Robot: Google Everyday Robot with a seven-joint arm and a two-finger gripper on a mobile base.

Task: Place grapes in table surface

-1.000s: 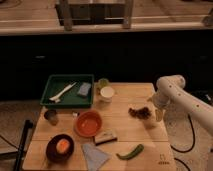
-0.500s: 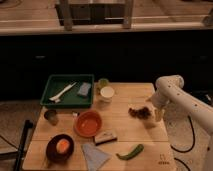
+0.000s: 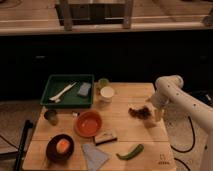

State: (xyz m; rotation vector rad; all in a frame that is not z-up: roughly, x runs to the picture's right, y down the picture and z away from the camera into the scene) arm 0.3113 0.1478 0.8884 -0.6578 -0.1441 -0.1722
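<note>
We see the gripper (image 3: 156,115) low over the right side of the table surface (image 3: 125,100), its fingers spread wide and nothing caught between them. The grapes (image 3: 140,112) lie on the wood just left of it; we cannot tell whether a fingertip touches them. Both sit close to the table's right edge, so there is little room on that side. Bare wood opens up to the left toward the white cup (image 3: 107,93) and on the near side toward the green vegetable (image 3: 131,151). The orange bowl (image 3: 89,123) and the green tray (image 3: 67,76) are well apart, farther left. The white arm (image 3: 172,90) runs off the right edge, cut off there, and the fingertips blur into the dim wood.
</note>
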